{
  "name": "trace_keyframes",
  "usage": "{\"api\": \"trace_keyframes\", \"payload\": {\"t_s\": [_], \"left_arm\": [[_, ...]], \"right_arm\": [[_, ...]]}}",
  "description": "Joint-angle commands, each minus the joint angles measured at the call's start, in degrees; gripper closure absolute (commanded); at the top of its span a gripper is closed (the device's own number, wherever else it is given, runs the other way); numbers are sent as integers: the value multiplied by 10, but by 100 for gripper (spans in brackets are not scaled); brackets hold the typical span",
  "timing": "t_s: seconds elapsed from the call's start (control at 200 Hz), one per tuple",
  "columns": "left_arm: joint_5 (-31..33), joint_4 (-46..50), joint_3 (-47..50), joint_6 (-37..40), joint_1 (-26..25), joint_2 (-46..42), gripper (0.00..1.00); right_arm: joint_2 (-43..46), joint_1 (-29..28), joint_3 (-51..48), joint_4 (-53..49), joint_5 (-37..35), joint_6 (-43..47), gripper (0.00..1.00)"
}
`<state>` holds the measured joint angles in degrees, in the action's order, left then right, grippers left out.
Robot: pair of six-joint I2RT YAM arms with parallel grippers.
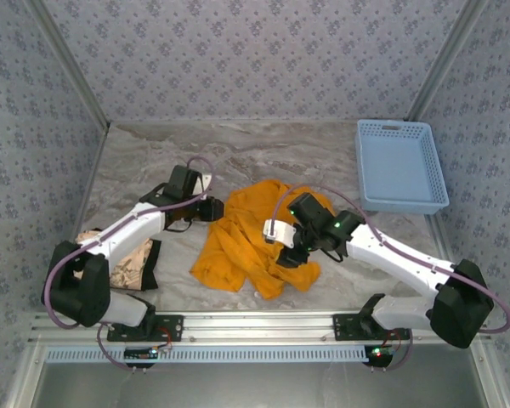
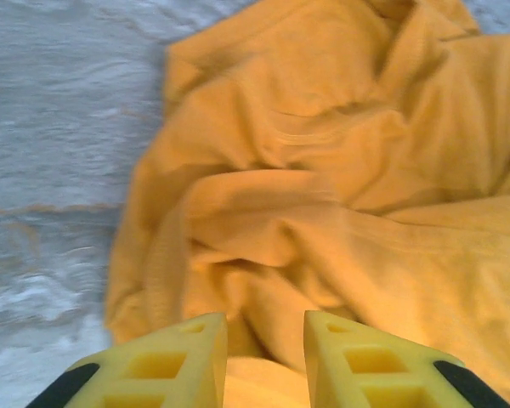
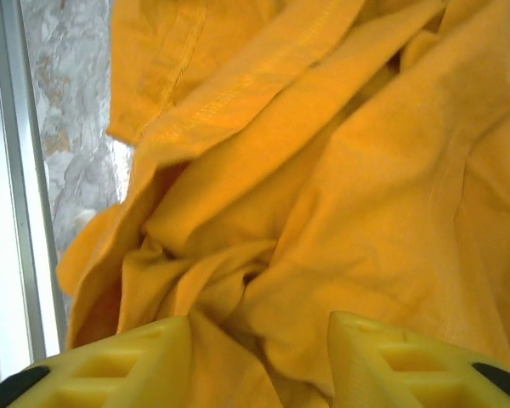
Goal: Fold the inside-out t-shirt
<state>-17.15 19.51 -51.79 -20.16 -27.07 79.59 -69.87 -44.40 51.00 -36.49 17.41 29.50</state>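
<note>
Orange-yellow soft cotton t-shirt [image 1: 229,246] lies crumpled in a loose heap on the grey marble-patterned table [image 1: 153,161], about midway between the two arms and closer to the near edge than to the far wall; its folds overlap and no sleeve or neckline is laid flat. Along the near edge runs a silver aluminium rail [image 1: 255,323] that carries both arm bases. Just beyond it on the left, a beige cloth with dark line drawing and black edge [image 1: 132,263] lies bunched beside the left arm, apart from the t-shirt. The right gripper [image 1: 291,257] sits over the near right part of the heap; in the right wrist view its yellow fingers [image 3: 136,357] stand well apart [image 3: 259,327] with rumpled fabric [image 3: 323,170] rising in the gap, a stitched hem [image 3: 238,85] running across above, and a strip of table and pale rail at the left margin. The left gripper [image 1: 214,208] meets the far left edge of the garment; in the left wrist view its yellow fingers [image 2: 187,348] stand apart [image 2: 263,327], a narrower gap, with cloth [image 2: 323,170] lying between them and bare table to the left. Farther back on the right, a light blue perforated plastic basket [image 1: 404,204] rests against the corner; grey floral-patterned walls [image 1: 255,51] enclose the table.
</note>
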Motion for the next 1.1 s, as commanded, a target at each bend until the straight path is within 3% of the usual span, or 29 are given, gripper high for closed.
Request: {"api": "trace_keyframes", "payload": {"t_s": [0.0,0.12,0.31,0.55,0.585,0.67,0.755,0.845,0.895,1.014,1.094], "left_arm": [[-71,-20,-7,-15,-56,-12,66],[-84,-28,-16,-32,-123,16,60],[-46,-26,8,-54,-173,41,58],[-16,-46,60,-69,-192,44,54],[-12,-53,65,-67,-195,45,54],[5,-73,82,-67,-195,50,54],[19,-101,97,-67,-197,57,65],[39,-118,107,-54,-197,55,90],[56,-114,110,-40,-196,46,100],[103,-106,126,5,-201,-3,100],[146,-97,138,32,-206,-48,100]], "right_arm": [[22,20,33,-48,4,7,51],[17,32,22,-14,36,24,51],[-27,12,0,33,89,1,47],[-103,-25,-17,43,32,-2,46],[-109,-26,-21,54,13,-3,54],[-107,-22,-28,81,-14,4,98],[-73,10,-23,96,41,-2,100],[-25,49,-16,114,87,-13,100],[-1,76,-6,111,101,-12,100],[55,156,19,101,87,-25,100],[100,211,20,120,118,-42,100]]}}
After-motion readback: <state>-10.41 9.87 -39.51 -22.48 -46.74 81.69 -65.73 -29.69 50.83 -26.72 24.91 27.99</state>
